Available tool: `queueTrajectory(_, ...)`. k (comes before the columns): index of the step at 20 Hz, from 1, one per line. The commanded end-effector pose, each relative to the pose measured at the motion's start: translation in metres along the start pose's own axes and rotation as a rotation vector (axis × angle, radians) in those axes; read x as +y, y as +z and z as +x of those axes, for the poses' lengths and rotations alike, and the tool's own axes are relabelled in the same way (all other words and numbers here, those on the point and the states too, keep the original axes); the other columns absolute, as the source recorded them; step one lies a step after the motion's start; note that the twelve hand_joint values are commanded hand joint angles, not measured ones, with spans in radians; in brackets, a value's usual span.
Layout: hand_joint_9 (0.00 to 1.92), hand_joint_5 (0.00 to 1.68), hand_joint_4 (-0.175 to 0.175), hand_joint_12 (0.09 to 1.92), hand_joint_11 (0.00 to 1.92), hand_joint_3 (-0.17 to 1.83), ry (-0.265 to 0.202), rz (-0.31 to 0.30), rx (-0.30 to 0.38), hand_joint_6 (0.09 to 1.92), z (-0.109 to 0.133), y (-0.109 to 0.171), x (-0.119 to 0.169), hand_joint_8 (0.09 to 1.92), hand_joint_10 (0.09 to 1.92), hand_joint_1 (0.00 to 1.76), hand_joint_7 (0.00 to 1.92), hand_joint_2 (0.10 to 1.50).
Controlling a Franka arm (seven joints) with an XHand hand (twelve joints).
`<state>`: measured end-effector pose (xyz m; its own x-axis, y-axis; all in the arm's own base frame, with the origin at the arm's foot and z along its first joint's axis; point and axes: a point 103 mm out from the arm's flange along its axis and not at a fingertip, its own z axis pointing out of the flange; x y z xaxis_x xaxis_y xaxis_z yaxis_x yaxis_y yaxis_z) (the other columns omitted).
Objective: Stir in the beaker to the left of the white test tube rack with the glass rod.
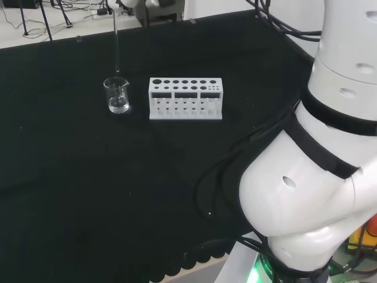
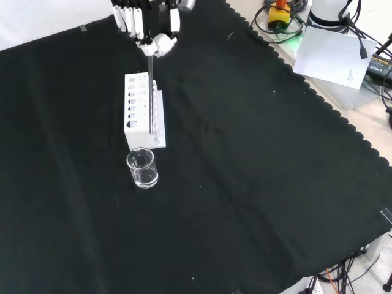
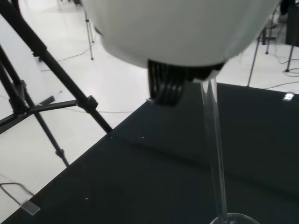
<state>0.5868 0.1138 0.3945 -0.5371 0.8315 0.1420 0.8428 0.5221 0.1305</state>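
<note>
Beaker (image 3: 233,218) rim (wrist view) cut off

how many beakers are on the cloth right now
1. The beaker stands just left of the rack in the head view, below the glass rod; in the front view it sits in front of the rack. Clear ware is hard to spot, so another could be missed.

beaker (image 1: 118,95) left of rack (image 1: 185,98) in head view, rod (image 1: 116,41) above beaker

cloth (image 2: 257,184): black
rack (image 1: 185,98): white, dark round holes
beaker (image 2: 142,168): clear
rod (image 1: 116,41): clear glass
hand (image 2: 147,21): black and white
arm (image 1: 318,177): white, black bands
</note>
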Motion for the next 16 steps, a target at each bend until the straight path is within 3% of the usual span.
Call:
queueTrajectory(1, 1.86, 1.42, -0.175, 0.72, 1.69, 1.1, -0.061, 0.022, 0.0, 0.4, -0.002, 0.007, 0.015, 0.81, 0.55, 1.35, 1.46, 0.36)
queueTrajectory(16, 1.87, 1.43, -0.175, 0.72, 1.69, 1.1, -0.07, 0.036, 0.028, 0.39, -0.034, 0.034, 0.028, 0.81, 0.55, 1.35, 1.46, 0.36)
